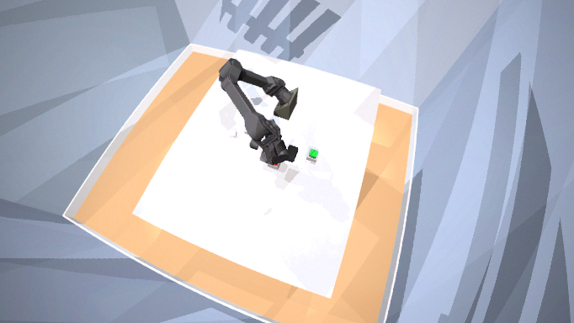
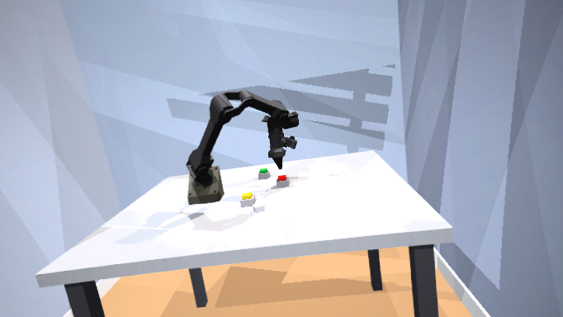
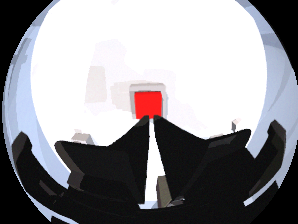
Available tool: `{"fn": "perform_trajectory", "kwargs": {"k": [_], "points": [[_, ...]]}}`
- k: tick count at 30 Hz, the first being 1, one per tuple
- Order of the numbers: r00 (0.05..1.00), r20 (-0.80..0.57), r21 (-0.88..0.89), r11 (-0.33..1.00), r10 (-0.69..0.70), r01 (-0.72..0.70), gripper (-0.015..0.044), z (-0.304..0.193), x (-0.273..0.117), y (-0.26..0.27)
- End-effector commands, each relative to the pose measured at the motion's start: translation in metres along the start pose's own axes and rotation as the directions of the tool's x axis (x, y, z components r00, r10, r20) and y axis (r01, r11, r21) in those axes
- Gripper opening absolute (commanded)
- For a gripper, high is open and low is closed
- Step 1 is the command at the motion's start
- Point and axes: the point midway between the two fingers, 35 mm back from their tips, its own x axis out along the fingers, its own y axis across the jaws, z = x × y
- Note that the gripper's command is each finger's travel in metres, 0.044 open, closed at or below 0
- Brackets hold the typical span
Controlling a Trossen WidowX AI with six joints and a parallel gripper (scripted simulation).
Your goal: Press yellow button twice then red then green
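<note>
Red button [image 2: 281, 178] | on white table [image 2: 338, 215], right of green button [image 2: 263, 171], beyond yellow button [image 2: 247, 196] | gripper [image 2: 279, 164] narrow, empty, poised just above | advice: descend straight, centred on cap, bottom out, release; avoid small white block [image 2: 258, 208].
</note>
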Motion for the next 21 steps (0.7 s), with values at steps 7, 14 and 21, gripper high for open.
{"fn": "perform_trajectory", "kwargs": {"k": [7, 14, 21], "points": [[1.000, 0.010, -0.008, 1.000, -0.003, 0.003, 0.0020, 0.000, 0.015, 0.002], [1.000, 0.010, -0.008, 1.000, -0.003, 0.003, 0.0020, 0.000, 0.026, 0.001], [1.000, 0.010, -0.008, 1.000, -0.004, 0.004, 0.0020, 0.000, 0.037, 0.001]]}}
